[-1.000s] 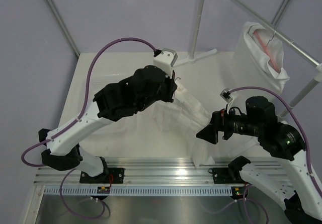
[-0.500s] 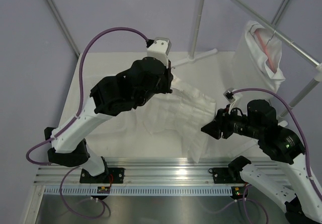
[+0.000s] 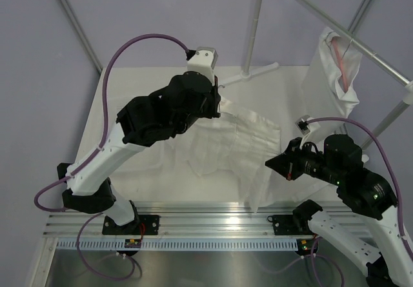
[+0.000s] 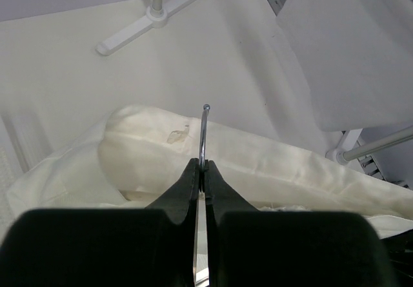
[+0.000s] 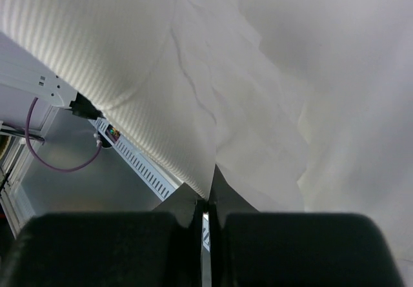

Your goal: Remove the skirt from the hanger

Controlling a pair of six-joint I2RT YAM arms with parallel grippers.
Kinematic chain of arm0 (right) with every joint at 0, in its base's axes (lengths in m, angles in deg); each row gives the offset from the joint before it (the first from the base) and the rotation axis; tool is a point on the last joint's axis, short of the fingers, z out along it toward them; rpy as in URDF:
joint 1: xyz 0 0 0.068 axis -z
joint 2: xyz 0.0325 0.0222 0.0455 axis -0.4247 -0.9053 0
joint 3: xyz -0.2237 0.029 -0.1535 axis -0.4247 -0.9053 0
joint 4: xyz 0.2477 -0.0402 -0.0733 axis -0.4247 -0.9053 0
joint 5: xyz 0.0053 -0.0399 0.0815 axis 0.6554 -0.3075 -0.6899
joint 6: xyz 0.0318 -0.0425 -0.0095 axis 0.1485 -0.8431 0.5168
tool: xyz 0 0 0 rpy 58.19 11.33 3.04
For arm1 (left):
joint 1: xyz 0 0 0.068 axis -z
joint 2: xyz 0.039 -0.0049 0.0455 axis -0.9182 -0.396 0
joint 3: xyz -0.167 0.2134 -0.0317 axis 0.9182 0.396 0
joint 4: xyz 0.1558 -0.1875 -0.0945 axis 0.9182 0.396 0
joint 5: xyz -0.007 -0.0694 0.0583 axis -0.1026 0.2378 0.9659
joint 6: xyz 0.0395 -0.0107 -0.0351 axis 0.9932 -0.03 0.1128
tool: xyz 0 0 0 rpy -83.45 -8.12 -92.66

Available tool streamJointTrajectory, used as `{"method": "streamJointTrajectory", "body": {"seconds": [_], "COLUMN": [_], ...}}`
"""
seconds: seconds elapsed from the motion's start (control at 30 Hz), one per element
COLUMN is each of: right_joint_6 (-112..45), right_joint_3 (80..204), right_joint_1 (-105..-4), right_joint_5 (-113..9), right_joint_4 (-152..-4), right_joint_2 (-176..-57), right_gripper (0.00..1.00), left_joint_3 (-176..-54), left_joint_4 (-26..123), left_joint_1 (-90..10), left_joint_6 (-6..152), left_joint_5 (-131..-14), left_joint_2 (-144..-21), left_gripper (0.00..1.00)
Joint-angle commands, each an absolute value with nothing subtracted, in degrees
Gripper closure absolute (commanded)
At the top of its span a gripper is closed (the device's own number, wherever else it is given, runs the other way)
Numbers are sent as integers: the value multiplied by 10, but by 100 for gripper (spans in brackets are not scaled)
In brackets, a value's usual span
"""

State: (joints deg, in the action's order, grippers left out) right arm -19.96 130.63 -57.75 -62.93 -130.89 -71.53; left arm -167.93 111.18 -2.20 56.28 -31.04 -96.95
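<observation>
The white skirt [image 3: 239,146] hangs spread between my two grippers above the table, its lower part drooping toward the front rail. The hanger shows only as a metal hook [image 4: 203,135] rising over the skirt's cream waistband [image 4: 258,161]. My left gripper [image 4: 203,169] is shut on that hook. My right gripper [image 5: 210,193] is shut on a fold of the skirt's ribbed fabric [image 5: 161,100], at the skirt's right edge [image 3: 274,146] in the top view.
A white garment hangs from the slanted rail at the back right. A stand with a cross-shaped foot [image 3: 248,74] sits at the back of the white table [image 3: 129,100]. The aluminium rail [image 3: 206,213] runs along the near edge.
My right gripper went from open to shut, taking hold of the skirt's edge and shifting slightly right. The left arm lifted the hanger, and the skirt now stretches out between both arms.
</observation>
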Motion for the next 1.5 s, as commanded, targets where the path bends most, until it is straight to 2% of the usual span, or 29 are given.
{"method": "streamJointTrajectory", "body": {"seconds": [0.0, 0.3, 0.43, 0.63, 0.8, 1.03, 1.17, 1.47], "right_joint_6": [-177, -110, -111, -134, -129, -120, -116, -104], "right_joint_3": [1317, 1325, 1319, 1310, 1333, 1340, 1323, 1319], "right_joint_1": [-581, -581, -581, -581, -581, -581, -581, -596], "right_joint_5": [-575, -486, -497, -586, -586, -563, -549, -556], "right_joint_4": [-1344, -1413, -1420, -1337, -1299, -1259, -1248, -1217], "right_joint_2": [-682, -587, -583, -682, -776, -828, -858, -897], "right_gripper": [100, 100, 100, 100, 100, 100, 100, 100], "left_joint_3": [-1679, -1637, -1612, -1582, -1523, -1438, -1415, -1466], "left_joint_4": [1086, 1070, 1054, 1012, 950, 873, 854, 905], "left_joint_1": [-45, -111, -124, -124, -124, -124, -124, -124], "left_joint_6": [563, 539, 533, 522, 532, 537, 530, 547], "left_joint_5": [-283, -298, -332, -428, -509, -663, -670, -618], "left_joint_2": [-931, -875, -855, -852, -831, -762, -702, -664], "left_gripper": [100, 100, 100, 100, 100, 100, 100, 100]}}
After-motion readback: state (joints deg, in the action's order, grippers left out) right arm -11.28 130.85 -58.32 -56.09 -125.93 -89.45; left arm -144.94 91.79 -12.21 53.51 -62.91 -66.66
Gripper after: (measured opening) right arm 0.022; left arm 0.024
